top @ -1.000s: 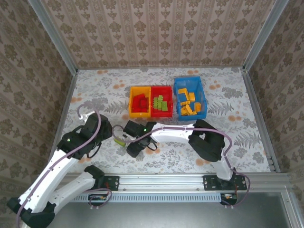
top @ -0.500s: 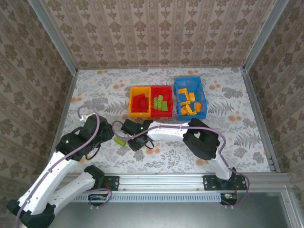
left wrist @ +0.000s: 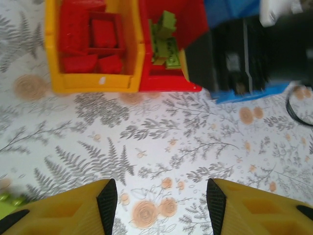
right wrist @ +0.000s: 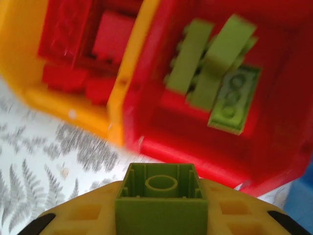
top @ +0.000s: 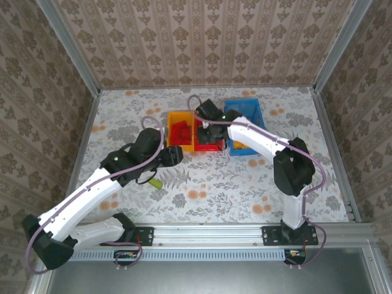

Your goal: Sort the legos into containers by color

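Damask-papered walls (top: 208,43) around floral tabletop (top: 122,116)

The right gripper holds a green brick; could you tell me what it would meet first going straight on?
Probably the red bin, at its near wall or the green bricks inside; depth is unclear.

We see three open plastic bins in a row. The yellow-orange rectangular bin (left wrist: 93,84) holds red bricks (left wrist: 93,41). The red bin (left wrist: 168,84) touching it holds lime-green bricks (left wrist: 164,44), and the larger blue bin (top: 245,103) is just beside it. A square lime-green plastic brick (right wrist: 161,196) sits clamped in the right end effector (right wrist: 161,220) near the red bin. A loose lime-green brick (top: 155,182) lies on the surface.
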Motion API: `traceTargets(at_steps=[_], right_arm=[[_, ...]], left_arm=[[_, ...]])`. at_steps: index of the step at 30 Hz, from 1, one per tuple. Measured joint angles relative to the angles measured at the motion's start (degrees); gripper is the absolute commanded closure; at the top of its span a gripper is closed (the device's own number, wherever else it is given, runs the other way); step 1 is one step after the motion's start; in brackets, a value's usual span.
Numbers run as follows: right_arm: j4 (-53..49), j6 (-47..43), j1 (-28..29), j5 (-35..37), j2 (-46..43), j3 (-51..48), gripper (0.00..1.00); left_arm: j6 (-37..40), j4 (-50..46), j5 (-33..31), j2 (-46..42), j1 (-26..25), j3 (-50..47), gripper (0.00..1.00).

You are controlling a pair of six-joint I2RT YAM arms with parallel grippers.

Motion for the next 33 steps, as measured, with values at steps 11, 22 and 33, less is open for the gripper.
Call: traceTargets(at_steps=[11, 22, 33], right_arm=[[-10.2, 0.7, -5.0, -3.1, 19.9, 22.9, 0.68], [-15.9, 1.5, -7.1, -1.2, 26.8, 36.3, 0.52], [-18.2, 0.6, -6.9, 2.0, 26.9, 38.4, 0.38]], left_arm=[[1.7, 2.1, 0.2, 3.0, -1.2, 2.4, 0.46], [1.7, 2.1, -0.2, 3.0, -1.3, 2.4, 0.46], [2.4, 2.0, -0.4, 3.0, -1.3, 2.4, 0.45]])
